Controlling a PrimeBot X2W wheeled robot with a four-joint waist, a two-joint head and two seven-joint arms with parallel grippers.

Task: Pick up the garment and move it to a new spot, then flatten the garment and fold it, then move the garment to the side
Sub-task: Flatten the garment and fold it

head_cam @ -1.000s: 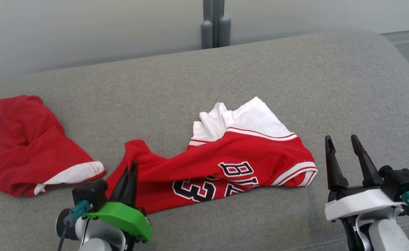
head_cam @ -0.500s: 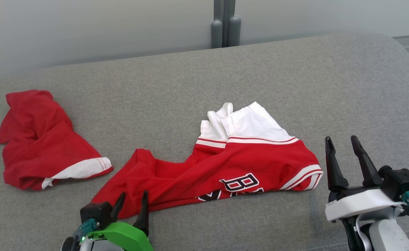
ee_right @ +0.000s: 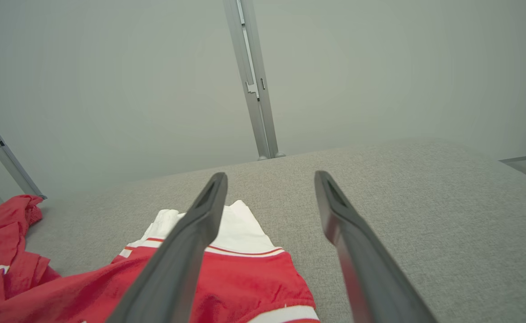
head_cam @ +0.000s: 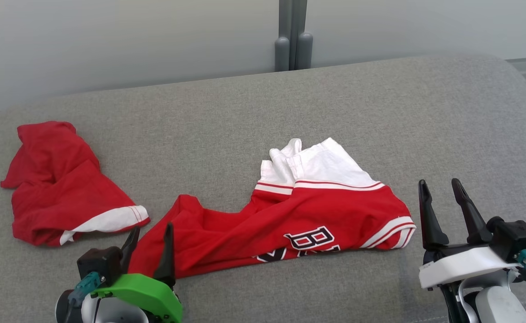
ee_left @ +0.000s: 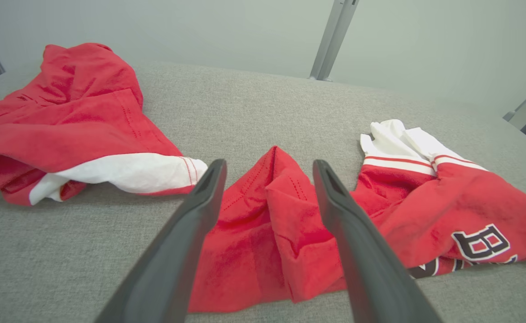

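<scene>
Grey cushion (head_cam: 227,116), perhaps sofa; grey post (head_cam: 293,40) behind.

Left claw (head_cam: 151,229) has opened, letting go of the jersey (head_cam: 317,208).

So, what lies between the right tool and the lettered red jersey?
Just bare grey cushion: in the head view, a narrow strip of it separates the right tool from the jersey.
</scene>
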